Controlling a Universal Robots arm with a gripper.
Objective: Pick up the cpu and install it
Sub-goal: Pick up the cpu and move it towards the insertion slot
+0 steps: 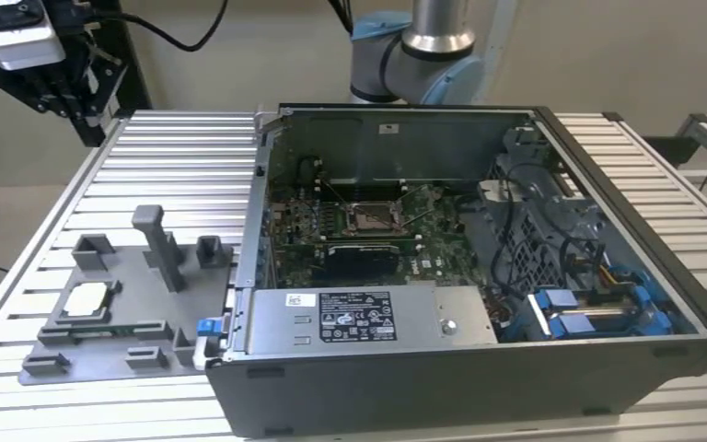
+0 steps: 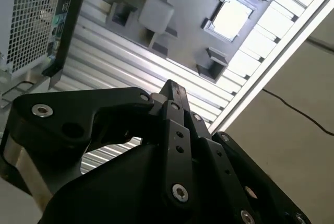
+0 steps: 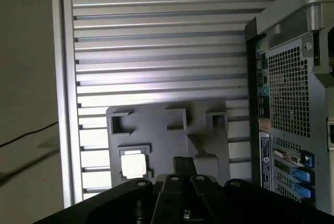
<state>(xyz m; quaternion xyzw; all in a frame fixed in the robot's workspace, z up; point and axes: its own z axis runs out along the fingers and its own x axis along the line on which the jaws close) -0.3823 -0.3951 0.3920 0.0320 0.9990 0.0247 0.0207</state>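
Observation:
The cpu point(image 1: 87, 299), a small pale silvery square, lies flat in a pocket of the grey fixture point(image 1: 121, 345) on the table at the exterior view's left. Both wrist views look down on the cpu point(image 2: 230, 18) point(image 3: 133, 164) from high up. My black gripper point(image 1: 65, 87) hangs well above the table's far left corner, away from the cpu. Its fingers meet at one narrow tip, shut with nothing between them point(image 3: 183, 162) point(image 2: 171, 87). The dark socket point(image 1: 372, 218) with its metal frame sits on the motherboard inside the open computer case point(image 1: 648, 230).
An upright grey post point(image 1: 161, 241) and low blocks rise from the fixture beside the cpu. Inside the case are a power supply point(image 1: 366, 318) and blue-clipped drive bays point(image 1: 587, 308). The slatted aluminium table's left edge is close to the fixture. The arm's base point(image 1: 427, 46) stands behind the case.

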